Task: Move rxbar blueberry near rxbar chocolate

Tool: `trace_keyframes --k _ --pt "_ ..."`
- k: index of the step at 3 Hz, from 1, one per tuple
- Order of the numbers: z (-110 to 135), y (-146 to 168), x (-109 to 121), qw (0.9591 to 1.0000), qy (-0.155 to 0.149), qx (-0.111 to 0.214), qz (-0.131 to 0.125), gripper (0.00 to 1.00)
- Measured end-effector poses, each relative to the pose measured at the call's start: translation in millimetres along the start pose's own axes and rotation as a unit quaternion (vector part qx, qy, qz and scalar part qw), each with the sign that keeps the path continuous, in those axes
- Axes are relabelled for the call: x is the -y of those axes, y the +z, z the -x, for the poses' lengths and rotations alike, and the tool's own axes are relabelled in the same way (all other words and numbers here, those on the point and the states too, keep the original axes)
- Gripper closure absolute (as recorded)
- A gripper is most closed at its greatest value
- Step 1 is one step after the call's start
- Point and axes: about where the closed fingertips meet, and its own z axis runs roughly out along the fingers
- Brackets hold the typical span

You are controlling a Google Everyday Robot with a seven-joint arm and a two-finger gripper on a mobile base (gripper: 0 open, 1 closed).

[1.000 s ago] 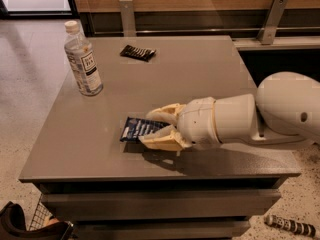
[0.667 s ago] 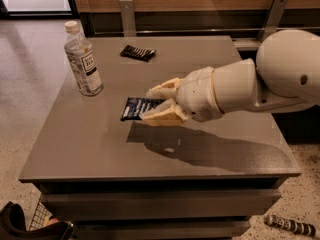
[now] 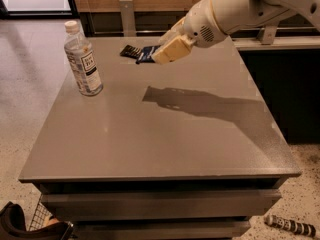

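My gripper is shut on the rxbar blueberry, a dark-blue wrapper, and holds it above the far part of the grey table. The rxbar chocolate, a black wrapper, lies flat on the table near its far edge, just left of the blue bar and partly behind it. The white arm reaches in from the upper right and casts a shadow on the table's middle.
A clear water bottle with a white cap stands upright at the table's left side. A wooden bench with metal legs runs behind the table. The floor lies left, and a dark object lies on it at the lower right.
The gripper has lifted the blue bar from the table's front middle and carried it to the far side, next to the black bar.
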Motion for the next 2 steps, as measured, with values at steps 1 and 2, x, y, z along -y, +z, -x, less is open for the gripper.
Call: trace_keyframes --k 1,2 --pt "7.7 -8.9 73.1 0.9975 0.028 0.039 -0.052 1.00" --pt "4.5 -12.8 120.1 0.9910 0.044 0.080 -0.098 1.00"
